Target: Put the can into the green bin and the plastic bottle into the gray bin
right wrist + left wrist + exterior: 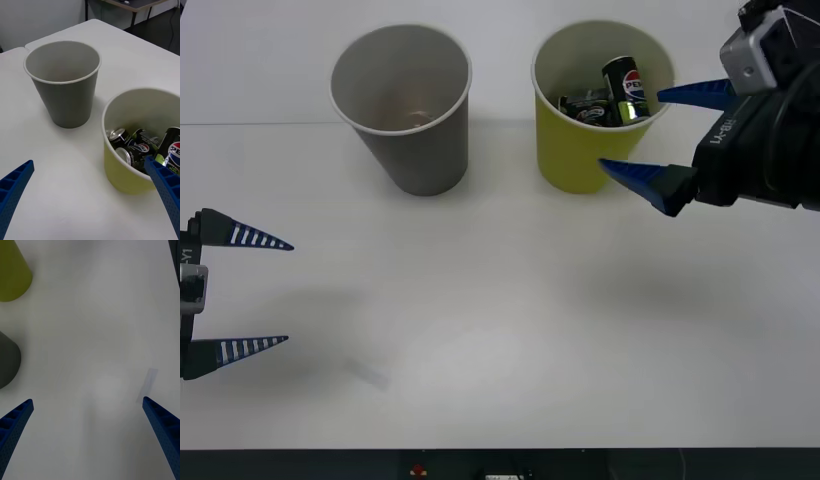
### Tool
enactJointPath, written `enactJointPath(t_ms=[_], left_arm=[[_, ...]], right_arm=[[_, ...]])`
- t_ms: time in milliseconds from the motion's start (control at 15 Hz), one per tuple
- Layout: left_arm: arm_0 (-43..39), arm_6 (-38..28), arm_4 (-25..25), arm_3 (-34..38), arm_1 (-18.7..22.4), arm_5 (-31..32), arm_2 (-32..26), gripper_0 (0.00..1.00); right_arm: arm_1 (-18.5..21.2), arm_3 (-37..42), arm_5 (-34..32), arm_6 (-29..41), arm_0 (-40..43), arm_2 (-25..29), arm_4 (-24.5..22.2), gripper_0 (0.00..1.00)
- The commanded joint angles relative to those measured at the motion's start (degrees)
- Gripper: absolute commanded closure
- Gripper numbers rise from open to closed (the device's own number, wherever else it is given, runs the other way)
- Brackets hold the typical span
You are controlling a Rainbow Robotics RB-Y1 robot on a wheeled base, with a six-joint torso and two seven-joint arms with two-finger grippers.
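The small black Pepsi can (626,88) with the red-white-blue round logo is standing upright inside the large yellow-green paper cup (572,160), leaning against its inner wall on the robot's right side, with other dark cans (129,148) lying beside it at the cup's bottom. The right gripper (642,131) is hovering at that cup's right edge with its blue ribbed fingers spread wide and holding nothing; one fingertip (680,95) is sitting just over the rim near the can, the other (630,176) is crossing in front of the cup's outer wall. The can is lying outside the gap between the two tips, not touched by either. The large gray paper cup (420,150) with the white rolled rim is standing just to the left of the green one on the white table (510,330). The left gripper (285,292) is waiting at the table's near left edge, well apart from both cups, its fingers parted and empty
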State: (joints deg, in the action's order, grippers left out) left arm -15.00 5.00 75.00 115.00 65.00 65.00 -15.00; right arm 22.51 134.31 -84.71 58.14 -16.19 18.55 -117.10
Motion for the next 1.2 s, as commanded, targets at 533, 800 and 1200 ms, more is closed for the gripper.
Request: enactJointPath(t_ms=[533,800,1200], left_arm=[[0.0,0.0,0.0,0.0,0.0,0.0,0.0,0.0],[0.0,0.0,0.0,0.0,0.0,0.0,0.0,0.0],[0.0,0.0,0.0,0.0,0.0,0.0,0.0,0.0]], right_arm=[[-0.01,-0.1,1.22,-18.06,12.33,0.09,0.82,0.0],[0.07,-0.1,2.45,-25.36,16.99,-0.18,0.21,0.0],[1.22,-6.87,4.12,-38.01,19.45,-0.26,1.97,0.0]])
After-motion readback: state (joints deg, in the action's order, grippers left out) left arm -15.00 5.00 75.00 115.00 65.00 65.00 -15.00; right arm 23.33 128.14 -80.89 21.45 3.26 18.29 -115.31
